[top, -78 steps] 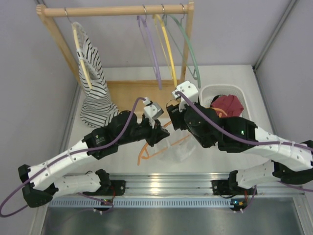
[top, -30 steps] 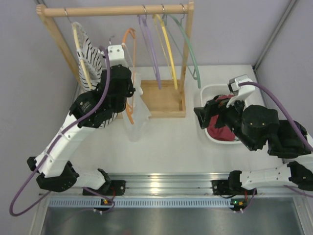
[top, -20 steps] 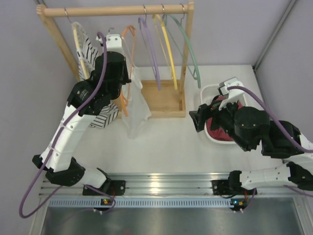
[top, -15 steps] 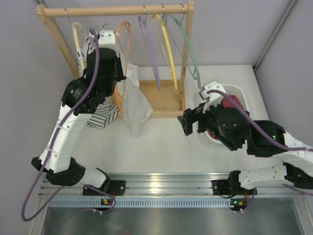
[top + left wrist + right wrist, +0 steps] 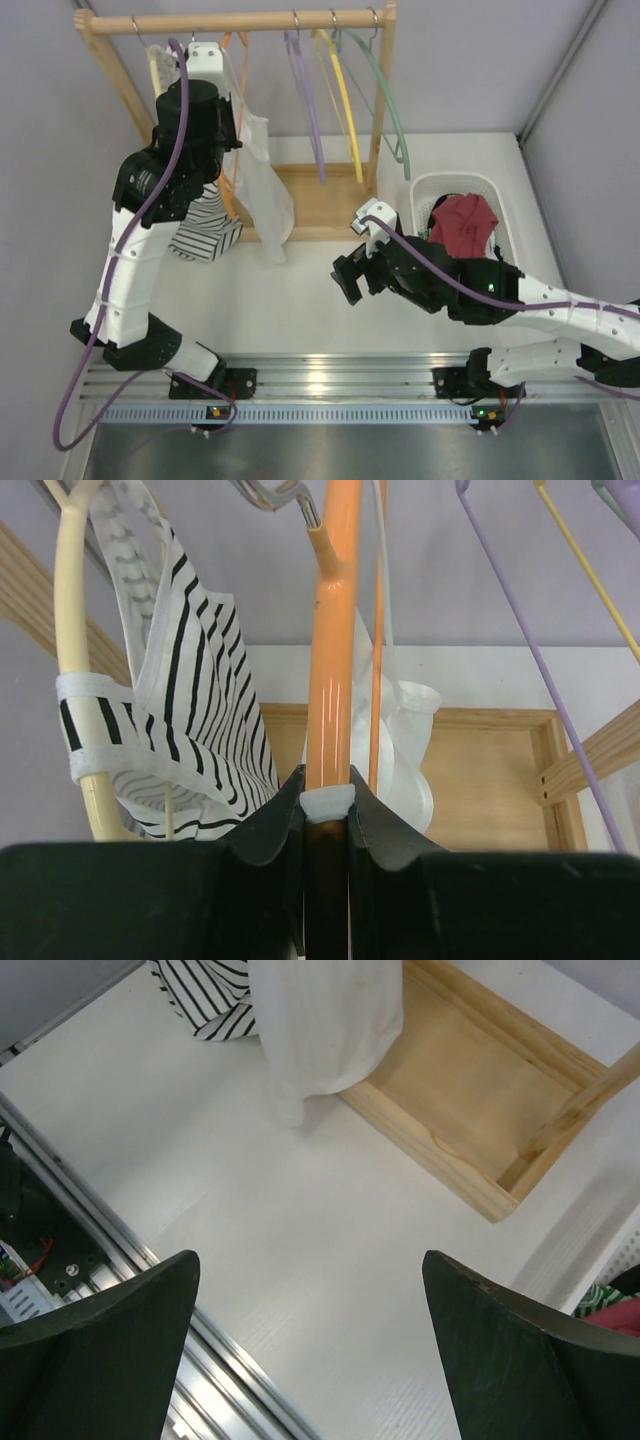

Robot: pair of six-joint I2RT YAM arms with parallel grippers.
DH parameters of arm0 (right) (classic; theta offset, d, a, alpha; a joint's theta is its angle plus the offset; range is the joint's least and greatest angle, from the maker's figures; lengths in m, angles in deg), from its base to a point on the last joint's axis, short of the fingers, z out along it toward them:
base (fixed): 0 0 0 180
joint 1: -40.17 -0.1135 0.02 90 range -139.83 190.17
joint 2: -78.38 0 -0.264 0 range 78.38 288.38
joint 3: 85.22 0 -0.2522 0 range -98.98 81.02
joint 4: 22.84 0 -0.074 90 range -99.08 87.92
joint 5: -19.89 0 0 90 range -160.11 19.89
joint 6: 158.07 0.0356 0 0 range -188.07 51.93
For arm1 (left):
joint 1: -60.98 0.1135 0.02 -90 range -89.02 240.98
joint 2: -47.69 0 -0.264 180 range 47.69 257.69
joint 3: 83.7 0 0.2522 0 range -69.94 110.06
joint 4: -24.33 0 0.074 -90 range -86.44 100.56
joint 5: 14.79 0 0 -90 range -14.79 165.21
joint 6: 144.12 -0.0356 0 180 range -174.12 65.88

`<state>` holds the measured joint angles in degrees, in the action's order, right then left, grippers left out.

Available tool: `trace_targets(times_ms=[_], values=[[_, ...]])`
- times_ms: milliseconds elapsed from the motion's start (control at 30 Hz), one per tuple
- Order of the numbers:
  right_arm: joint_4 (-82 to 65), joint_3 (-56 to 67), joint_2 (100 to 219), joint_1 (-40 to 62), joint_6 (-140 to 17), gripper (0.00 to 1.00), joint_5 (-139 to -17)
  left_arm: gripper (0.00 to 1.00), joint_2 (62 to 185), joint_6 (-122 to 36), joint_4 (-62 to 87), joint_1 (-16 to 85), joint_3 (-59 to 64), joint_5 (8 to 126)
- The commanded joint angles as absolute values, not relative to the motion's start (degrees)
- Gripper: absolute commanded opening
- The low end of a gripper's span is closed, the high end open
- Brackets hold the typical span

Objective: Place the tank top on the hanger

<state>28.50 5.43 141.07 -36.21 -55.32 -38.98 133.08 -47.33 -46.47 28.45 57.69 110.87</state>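
Observation:
The white tank top [image 5: 262, 185] hangs on the orange hanger [image 5: 232, 150], raised to the wooden rail [image 5: 235, 22] at the rack's left part. My left gripper [image 5: 222, 70] is shut on the orange hanger [image 5: 330, 680], with a strip of white fabric pinched at the jaws. The white top [image 5: 405, 745] hangs behind the hanger's arm; its lower part shows in the right wrist view [image 5: 325, 1020]. The hanger's wire hook [image 5: 265, 492] is near the rail; I cannot tell whether it rests on it. My right gripper [image 5: 348, 283] is open and empty, well above the table in front of the rack.
A black-and-white striped top [image 5: 195, 215] hangs on a pale yellow hanger [image 5: 75, 670] left of the orange one. Purple [image 5: 305, 100], yellow [image 5: 340, 95] and green [image 5: 385, 100] hangers hang to the right. A white basket [image 5: 428, 190] holds a dark red garment [image 5: 465, 222]. The rack's wooden base [image 5: 480, 1110] lies behind.
My left arm lifted the orange hanger with the white top off the table and up to the rail, moving left. My right gripper let go, drew back past the basket, then came down toward the table's middle.

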Motion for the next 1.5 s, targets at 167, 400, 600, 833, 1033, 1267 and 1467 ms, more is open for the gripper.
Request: trace_targets(times_ms=[167, 400, 600, 833, 1033, 1267, 1467], values=[[21.94, 7.81, 140.60, -34.45, -56.29, 0.92, -45.59, 0.00, 133.30, -53.24, -41.74, 34.60, 60.31, 104.84], [19.83, 9.47, 141.04, -33.75, -56.38, 0.92, -47.79, 0.00, 133.30, -53.59, -39.89, 40.67, 58.74, 95.88], [18.60, 10.27, 141.75, -32.78, -57.00, 0.92, -48.76, 0.00, 132.59, -53.59, -36.28, 43.14, 55.92, 92.17], [18.16, 10.71, 141.57, -31.55, -57.52, 0.92, -50.34, 0.00, 134.09, -55.35, -35.76, 43.93, 56.80, 93.75], [18.51, 10.80, 141.57, -30.94, -57.43, 0.92, -51.04, 0.00, 137.16, -55.09, -35.05, 44.37, 59.96, 95.95], [19.13, 10.62, 141.40, -30.67, -57.26, 0.92, -50.95, 0.00, 139.36, -54.30, -32.77, 45.42, 60.40, 97.36], [19.66, 10.71, 141.39, -30.67, -56.82, 0.92, -50.69, 0.00, 139.98, -54.21, -31.71, 46.30, 61.19, 96.65]])
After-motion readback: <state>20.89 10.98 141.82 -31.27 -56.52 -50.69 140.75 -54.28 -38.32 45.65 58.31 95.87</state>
